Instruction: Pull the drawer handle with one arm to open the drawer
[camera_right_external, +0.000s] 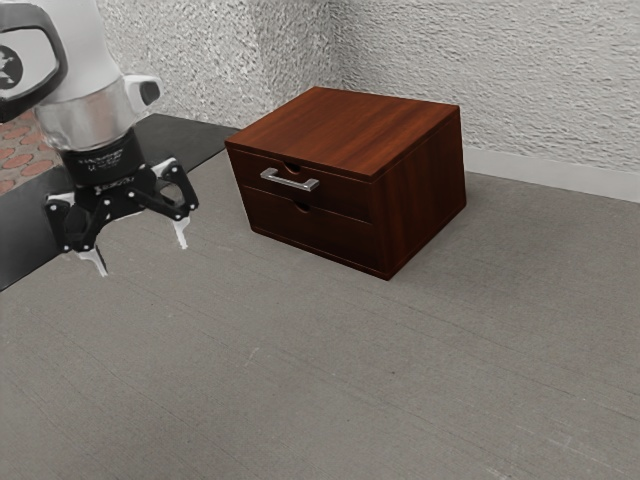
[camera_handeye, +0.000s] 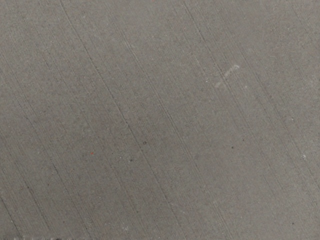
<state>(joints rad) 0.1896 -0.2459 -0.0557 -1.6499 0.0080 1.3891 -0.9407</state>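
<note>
A dark red-brown wooden cabinet (camera_right_external: 355, 170) with two drawers stands on the grey floor in the exterior view. Its top drawer (camera_right_external: 300, 183) looks flush with the front and carries a silver bar handle (camera_right_external: 289, 180). The lower drawer (camera_right_external: 310, 228) sits flush too and has only a notch at its upper edge. My gripper (camera_right_external: 140, 252) hangs at the exterior view's left, well apart from the handle, pointing down with its fingers spread wide and nothing between them. In the wrist view, bare grey floor (camera_handeye: 160, 120) lies under my hand.
A black mat (camera_right_external: 60, 215) lies under and behind my arm at the exterior view's left. Rough white walls (camera_right_external: 500, 70) meet in a corner behind the cabinet. Grey floor (camera_right_external: 350, 380) stretches in front of the cabinet and toward the exterior view's right.
</note>
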